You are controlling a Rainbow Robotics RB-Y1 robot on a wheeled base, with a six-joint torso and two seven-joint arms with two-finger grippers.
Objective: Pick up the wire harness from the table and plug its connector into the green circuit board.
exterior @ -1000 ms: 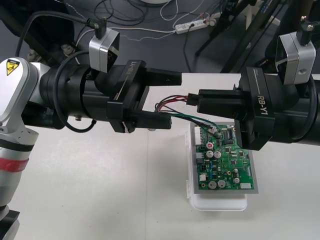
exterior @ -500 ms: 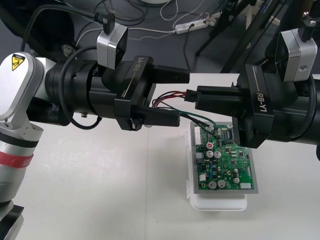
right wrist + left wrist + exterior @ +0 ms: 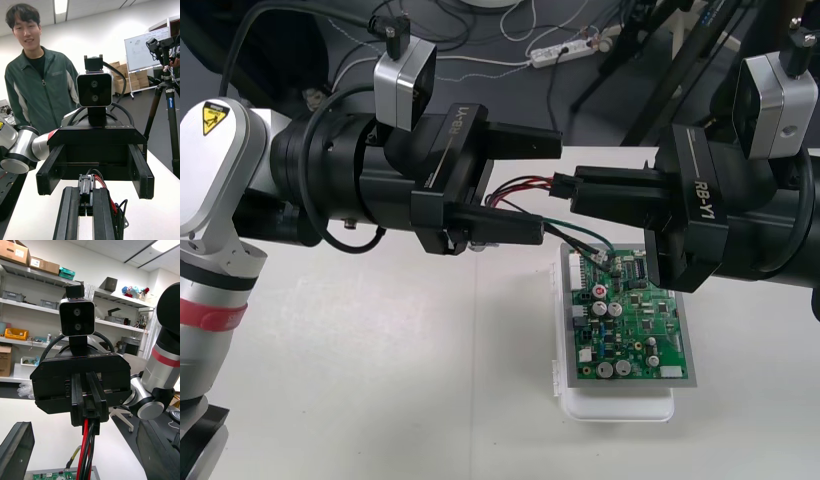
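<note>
Clearance: the plain light worktop is bare across its left half and along the near edge. The far edge runs just behind both grippers, and a strip of dark floor with loose cables is seen beyond it. The air over the board's far edge is crowded. The left gripper and right gripper are met tip to tip there, above the worktop.

Surface: a green circuit board is seated on a white base, right of centre. The base's near edge is left showing past the board.

Left gripper: released, with its fingers spread wide on either side of the right gripper's tip and the wire loop. Contact with the wires cannot be confirmed.

Right gripper: clenched, with the small black plug pinched between its two fingertips. This is confirmed in both wrist views.

Wire harness: thin red, black and green wires, held in the air off the worktop.
- Red and black wires are looped from the plug toward the left gripper's palm.
- The green wire is trailed down toward the board's far-left corner. That end touches the board.
- The plug is not seated in the board.
</note>
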